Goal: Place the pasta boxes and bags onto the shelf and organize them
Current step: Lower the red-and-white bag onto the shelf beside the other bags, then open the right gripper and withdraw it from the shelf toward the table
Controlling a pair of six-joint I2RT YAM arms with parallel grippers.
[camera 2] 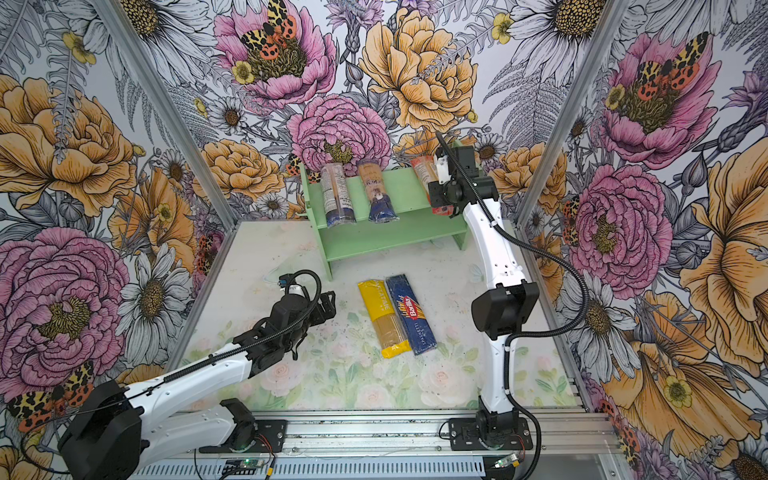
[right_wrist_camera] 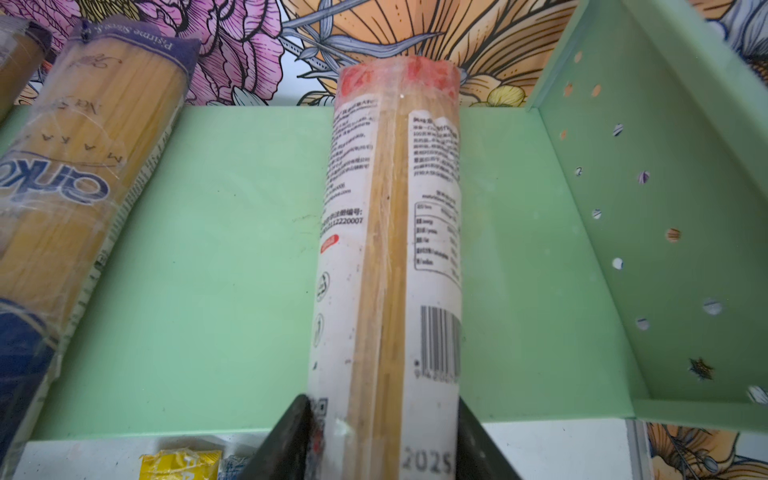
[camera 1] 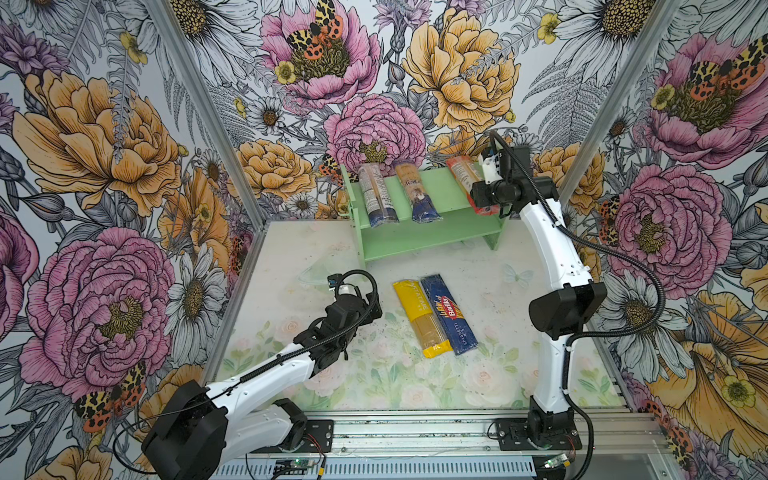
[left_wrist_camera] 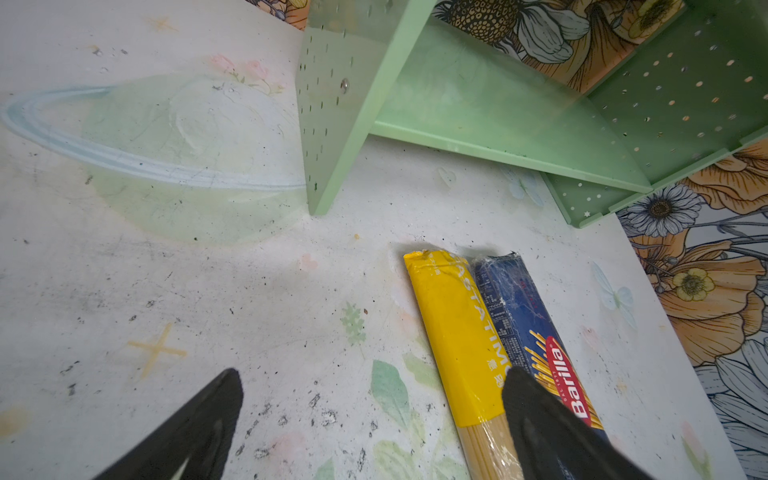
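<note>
Yellow bag [camera 1: 419, 316] and Barilla box [camera 1: 449, 318] lay unshelved by the left gripper [left_wrist_camera: 374, 374], spread wide, empty; red-ended bag [right_wrist_camera: 390, 228] rested on the shelf [camera 1: 440, 187] top, right gripper [right_wrist_camera: 382, 401] straddling it, grip unclear. We judged placing underway; next: release, retreat.

Links: white shells [camera 1: 548, 241] are joined by black housings [camera 1: 567, 309].
Cabling: black corrugated conduit [camera 1: 662, 299] is tied alongside.
Left gripper [left_wrist_camera: 372, 371]: black tapered fingers [left_wrist_camera: 199, 432] are seen.

Seemingly passable gap between middle bag [right_wrist_camera: 83, 158] and red-ended bag [right_wrist_camera: 386, 232]
</note>
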